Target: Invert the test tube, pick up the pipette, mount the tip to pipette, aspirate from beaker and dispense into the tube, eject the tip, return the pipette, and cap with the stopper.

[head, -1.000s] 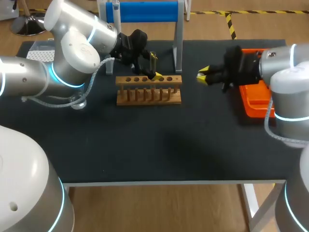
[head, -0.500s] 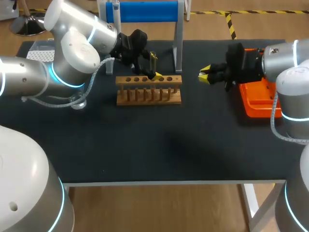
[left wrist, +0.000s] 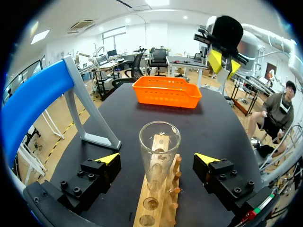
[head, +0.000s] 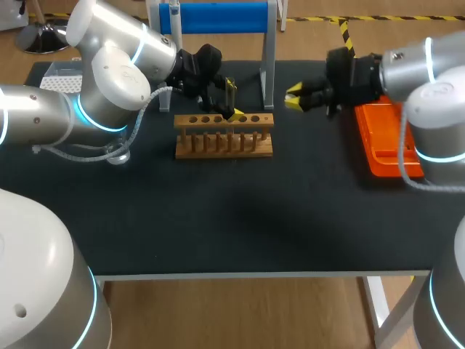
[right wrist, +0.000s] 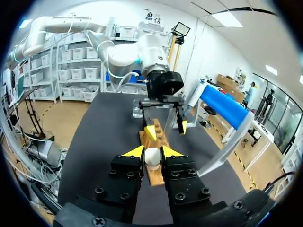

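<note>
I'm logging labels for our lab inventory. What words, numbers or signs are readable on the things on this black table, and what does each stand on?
None can be read.
The wooden test tube rack, the clear glass test tube, the orange plastic basket, the blue-topped stand and the white round stopper show no words, numbers or labels in any view.

The head view looks down from above and behind onto the desk [head: 218,218]. The left wrist view sits close over the wooden rack [left wrist: 161,213], facing the orange basket [left wrist: 165,92]. The right wrist view faces back at the left gripper [right wrist: 166,129] and that rack.
</note>
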Robot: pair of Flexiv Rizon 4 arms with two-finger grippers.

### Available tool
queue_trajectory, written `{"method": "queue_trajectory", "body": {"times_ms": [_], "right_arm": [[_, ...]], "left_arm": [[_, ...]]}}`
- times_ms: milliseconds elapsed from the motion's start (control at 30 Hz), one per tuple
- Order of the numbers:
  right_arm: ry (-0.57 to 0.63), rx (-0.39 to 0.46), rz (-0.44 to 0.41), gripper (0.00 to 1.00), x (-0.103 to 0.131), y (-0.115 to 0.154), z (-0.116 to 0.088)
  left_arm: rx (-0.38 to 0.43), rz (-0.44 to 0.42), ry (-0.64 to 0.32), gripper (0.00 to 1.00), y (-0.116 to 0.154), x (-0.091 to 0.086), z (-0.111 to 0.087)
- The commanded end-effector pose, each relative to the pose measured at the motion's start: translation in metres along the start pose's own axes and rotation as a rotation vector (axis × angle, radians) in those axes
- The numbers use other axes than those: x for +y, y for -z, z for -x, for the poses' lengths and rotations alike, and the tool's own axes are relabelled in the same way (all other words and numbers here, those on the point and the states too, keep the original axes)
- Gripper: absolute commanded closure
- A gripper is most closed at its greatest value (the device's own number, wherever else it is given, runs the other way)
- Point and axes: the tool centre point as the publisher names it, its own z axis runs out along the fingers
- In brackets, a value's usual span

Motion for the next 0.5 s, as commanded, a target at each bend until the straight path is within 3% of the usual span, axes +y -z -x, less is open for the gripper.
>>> {"method": "queue_trajectory", "body": {"times_ms": [33, 500], "right_arm": [[0.010, 0.062, -0.016, 1.00, 0.012, -0.016, 0.015], [0.038, 0.134, -0.017, 1.00, 0.045, -0.059, 0.031]], "left_arm": [[0.004, 0.003, 0.001, 0.00, 0.000, -0.001, 0.001], [0.004, 0.003, 0.001, 0.00, 0.000, -0.001, 0.001]]}}
